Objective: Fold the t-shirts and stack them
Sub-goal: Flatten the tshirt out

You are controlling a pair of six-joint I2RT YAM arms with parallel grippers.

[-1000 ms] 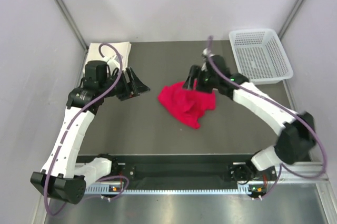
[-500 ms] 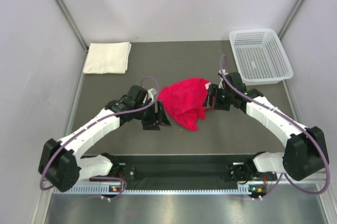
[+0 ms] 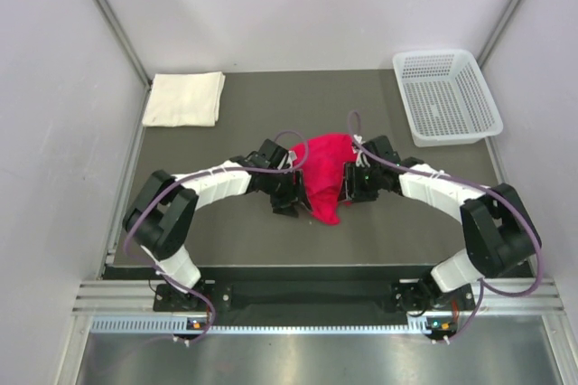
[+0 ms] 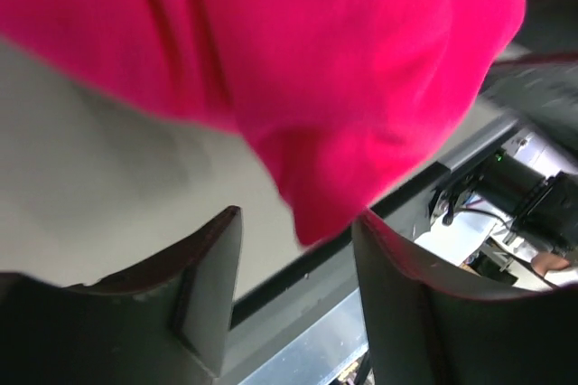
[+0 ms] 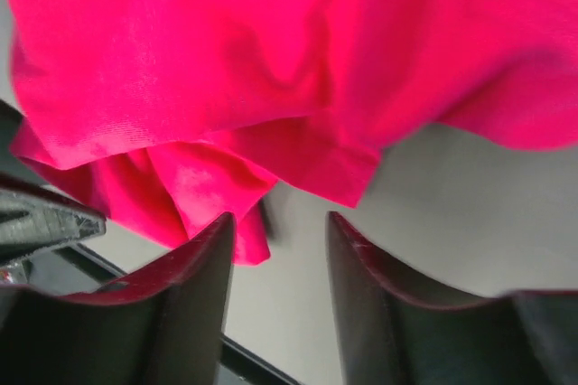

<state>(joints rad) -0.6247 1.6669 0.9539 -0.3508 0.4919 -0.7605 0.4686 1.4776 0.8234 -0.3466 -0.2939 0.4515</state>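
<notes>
- Pale walls (image 3: 298,5) close in a dark grey table (image 3: 244,123), and almost all the gear sits in its middle strip.
- Near the middle of the table lies the red t-shirt (image 3: 323,166), a crumpled, unfolded heap. Its long axis runs from the far side toward the arm bases, broad at the far end and narrowing to a point at the near end.
- Both arms flank this heap. The left arm (image 3: 217,184) reaches in from the left and the right arm (image 3: 433,188) from the right, so the cloth lies between the two sets of jaws.
- The left jaws sit at the near-left edge, close to the narrow tip. In the left wrist view they stand apart, clamping nothing, with a red fold dipping into the gap.
- The right jaws sit just beside the right edge, about midway along the heap. They also stand apart with bare table showing between them, and the red hem lies just ahead of them.
- Neither arm looks clearly nearer. The coming grasp probably depends on each side closing inward on its own edge.
- Well apart, the cream-white t-shirt (image 3: 185,98) lies folded flat at the far left corner.
- A white mesh basket (image 3: 447,96) stands at the far right.
</notes>
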